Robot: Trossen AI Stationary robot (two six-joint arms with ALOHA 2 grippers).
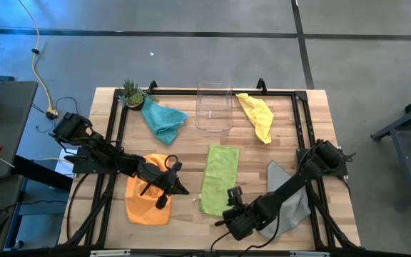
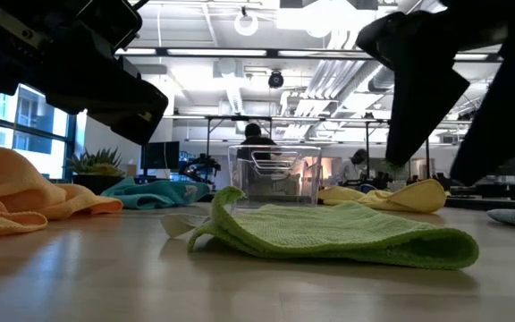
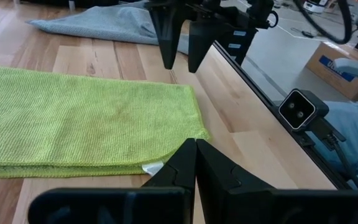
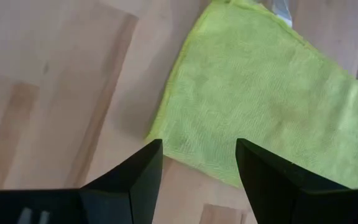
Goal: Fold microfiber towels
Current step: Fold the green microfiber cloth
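One corner matters — lower your open, empty right gripper [image 4: 199,163] squarely onto the lime green towel [image 1: 218,178]'s near corner — left gripper [image 1: 164,187] shut, empty.

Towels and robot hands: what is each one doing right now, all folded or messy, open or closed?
Green towel: folded in half, lying flat.
Orange towel: rumpled, under the left arm.
Teal towel: crumpled.
Yellow towel: crumpled.
Grey towel: unfolded, partly under the right arm.
Clear bin: upright, looks empty.
Left gripper: shut, holding nothing.
Right gripper: open, above the green towel's corner.
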